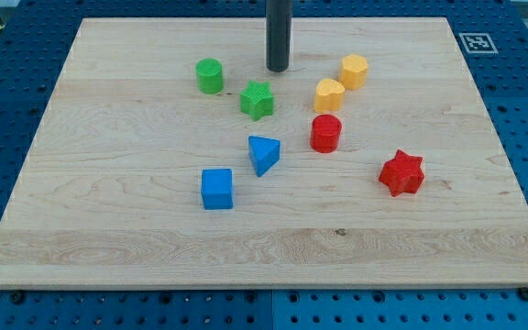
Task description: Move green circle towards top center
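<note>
Standing near top centre of counter (pixel 108 229), my tip (pixel 277 70) sits right of green circle (pixel 210 75), clear gap between, green star (pixel 258 100) just below-right of circle. No fingers here, bare rod only. Circle likely light, stiff, slides easily; round side may roll off contact, so push squarely on left face.

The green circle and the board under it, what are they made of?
The green circle looks like matte plastic: one even, bright colour and soft edges with no shine, though painted wood is possible. The board looks like light, unpainted wood, since grain lines and joined strips run across it.
</note>
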{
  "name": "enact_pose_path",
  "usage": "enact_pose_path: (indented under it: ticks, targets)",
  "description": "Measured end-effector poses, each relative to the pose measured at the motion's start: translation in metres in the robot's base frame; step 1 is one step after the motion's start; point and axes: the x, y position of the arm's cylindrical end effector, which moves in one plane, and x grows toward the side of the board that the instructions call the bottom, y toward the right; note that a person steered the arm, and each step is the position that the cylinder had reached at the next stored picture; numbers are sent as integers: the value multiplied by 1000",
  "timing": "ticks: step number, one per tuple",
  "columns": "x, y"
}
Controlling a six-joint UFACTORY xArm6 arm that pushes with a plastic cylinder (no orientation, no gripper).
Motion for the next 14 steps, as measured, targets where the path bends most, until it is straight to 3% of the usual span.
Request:
enact_pose_path:
  ticks: [1, 2, 3, 4, 6, 9, 14]
  targets:
    - [-26, -40]
    - [-29, -123]
    - [0, -157]
    - [51, -157]
    - [39, -143]
    - [42, -70]
    - [-35, -48]
